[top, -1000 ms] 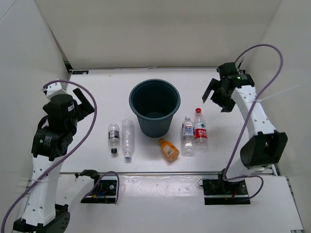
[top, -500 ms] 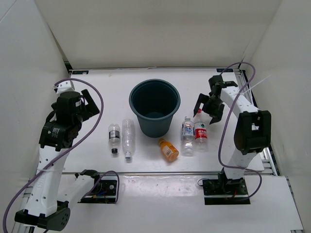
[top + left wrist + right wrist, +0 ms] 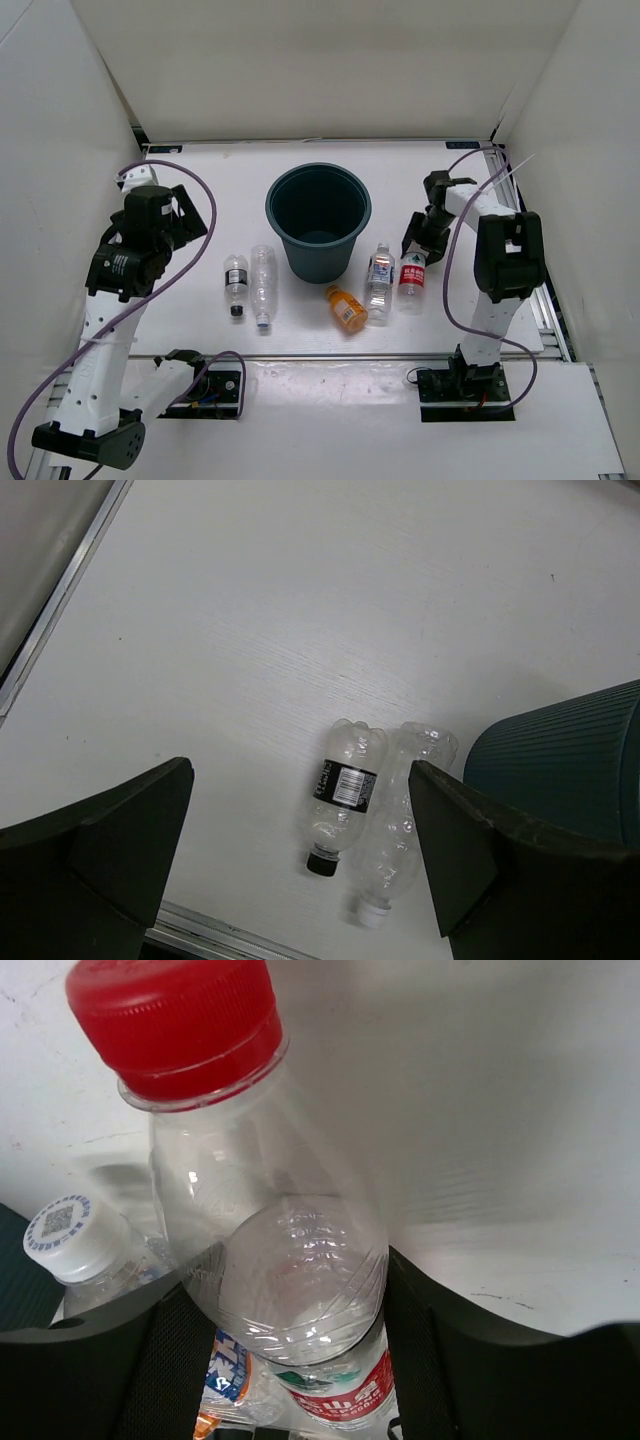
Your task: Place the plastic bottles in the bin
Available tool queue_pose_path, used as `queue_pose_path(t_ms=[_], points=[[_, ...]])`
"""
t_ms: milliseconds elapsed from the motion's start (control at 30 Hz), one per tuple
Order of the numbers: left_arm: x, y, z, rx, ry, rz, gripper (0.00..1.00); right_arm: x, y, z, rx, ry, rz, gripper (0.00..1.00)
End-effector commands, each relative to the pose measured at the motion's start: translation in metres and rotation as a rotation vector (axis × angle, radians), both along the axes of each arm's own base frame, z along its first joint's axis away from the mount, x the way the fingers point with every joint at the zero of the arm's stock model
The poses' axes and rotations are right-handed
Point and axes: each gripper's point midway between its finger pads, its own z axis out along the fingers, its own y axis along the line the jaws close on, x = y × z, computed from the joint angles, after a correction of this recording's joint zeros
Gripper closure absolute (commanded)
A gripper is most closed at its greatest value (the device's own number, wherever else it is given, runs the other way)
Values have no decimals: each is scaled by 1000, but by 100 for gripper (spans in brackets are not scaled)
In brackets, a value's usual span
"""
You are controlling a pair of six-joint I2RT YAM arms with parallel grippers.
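My right gripper (image 3: 421, 243) is shut on the red-label bottle (image 3: 412, 276), its pads (image 3: 418, 1345) pressing both sides of the clear shoulder (image 3: 290, 1280) below the red cap (image 3: 175, 1020). The blue-label bottle (image 3: 378, 282) lies touching it on the left, its white cap (image 3: 73, 1236) showing. An orange bottle (image 3: 348, 308) lies in front of the bin (image 3: 273, 207). To the bin's left lie the black-cap bottle (image 3: 342, 805) and the plain bottle (image 3: 400, 842), side by side. My left gripper (image 3: 300, 775) hangs open above them, holding nothing.
White walls close in the table on three sides. A metal rail (image 3: 300, 355) runs along the near edge, with cables and mounting plates (image 3: 205, 385) in front of it. The bin's ribbed wall (image 3: 565, 765) stands just right of the two left bottles.
My right arm swung in from the back right, came down on the red-label bottle and shut on it. The blue-label bottle shifted slightly toward the front left. The left arm lowered a little.
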Motion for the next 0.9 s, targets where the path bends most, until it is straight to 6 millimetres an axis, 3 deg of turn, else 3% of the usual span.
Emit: queue_pose_path(t_ms=[0, 67, 133, 200, 267, 300, 333, 433, 467, 500, 567, 600, 633, 667, 700, 733, 767, 800, 833, 867], points=[[-2, 3, 8, -12, -21, 27, 0, 7, -17, 4, -54, -18, -33, 48], [-2, 3, 9, -22, -24, 34, 0, 7, -23, 23, -90, -36, -47, 54], [-3, 2, 7, -31, -19, 41, 0, 24, -21, 60, -75, -131, -61, 60], [-3, 0, 3, -57, -14, 47, 0, 29, -17, 114, -40, -256, -97, 60], [-5, -3, -4, -85, -8, 56, 0, 43, -11, 185, 22, -452, -149, 60], [-5, -5, -11, -97, 9, 53, 0, 46, -8, 209, 51, -516, -161, 61], [-7, -8, -13, -121, 8, 55, 0, 51, 2, 253, 102, -640, -164, 61], [-6, -11, -23, -148, 15, 61, 0, 58, 27, 310, 184, -808, -104, 66], [-6, -14, -29, -160, 29, 57, 0, 58, 37, 347, 221, -906, -79, 66], [-3, -14, -31, -162, 22, 56, 0, 58, 62, 363, 247, -969, -9, 66], [-5, -18, -50, -185, 57, 64, 0, 67, 85, 380, 223, -1073, 100, 61], [-4, -20, -55, -199, 62, 63, 0, 63, 110, 398, 255, -1131, 161, 59], [-4, -22, -64, -210, 79, 61, 0, 71, 128, 388, 256, -1111, 203, 59], [-4, -23, -72, -211, 101, 69, 0, 66, 152, 389, 272, -1123, 282, 59], [-3, -26, -75, -232, 99, 72, 0, 74, 165, 373, 235, -1093, 305, 58], [-2, -26, -81, -236, 119, 83, 0, 73, 176, 378, 231, -1115, 325, 55], [-1, -27, -89, -237, 142, 92, 0, 65, 195, 371, 234, -1104, 371, 52], [-1, -27, -95, -238, 160, 100, 0, 66, 205, 356, 222, -1073, 390, 44], [0, -29, -98, -252, 170, 104, 0, 61, 210, 354, 227, -1063, 406, 21], [1, -29, -102, -247, 189, 107, 0, 57, 215, 345, 200, -1046, 415, 10]])
